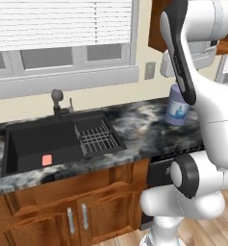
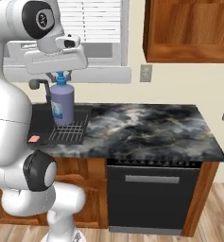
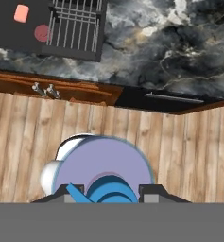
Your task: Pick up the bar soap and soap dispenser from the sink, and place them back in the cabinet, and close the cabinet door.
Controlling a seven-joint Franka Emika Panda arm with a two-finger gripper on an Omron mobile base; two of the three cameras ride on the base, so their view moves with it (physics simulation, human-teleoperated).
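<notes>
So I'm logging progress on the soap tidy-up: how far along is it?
Done: the soap dispenser is out of the sink, hanging from the shut claw over the floor in front of the counter. In hand: carrying it. Left: the bar soap lies in the basin, the bottle isn't in the cabinet, and door closing remains.

The sink (image 1: 38, 139) is set into the table (image 2: 151, 127) at its left end. The bar soap (image 1: 47, 160) lies in the sink at the near side. The soap dispenser (image 2: 62, 105) hangs upright over the floor in front of the table, under the tool (image 2: 61, 75).
</notes>
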